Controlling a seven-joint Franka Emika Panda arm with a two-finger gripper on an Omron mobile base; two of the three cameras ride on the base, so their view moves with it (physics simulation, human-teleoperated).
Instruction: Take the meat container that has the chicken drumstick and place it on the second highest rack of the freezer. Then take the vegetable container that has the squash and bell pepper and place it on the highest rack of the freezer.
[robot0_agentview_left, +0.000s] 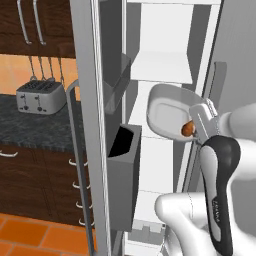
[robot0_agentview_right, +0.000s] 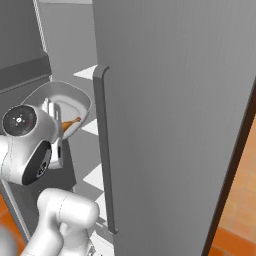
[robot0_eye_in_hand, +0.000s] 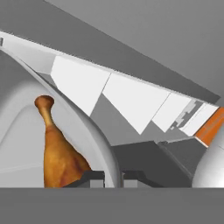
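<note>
Gripper pinched shut on rim of meat container, tilted, in front of open freezer. Chicken drumstick right by fingertips. Grey door bins to its left, toaster far left.

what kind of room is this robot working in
Most likely a home kitchen, rendered in simulation. An open freezer with white shelves stands ahead, a toaster sits on a dark speckled counter, and dark wood cabinets hang above an orange tiled floor.

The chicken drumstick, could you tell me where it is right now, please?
The chicken drumstick lies in the white tray, which the hand holds by its rim, tilted, in front of the open freezer's white shelves.
</note>
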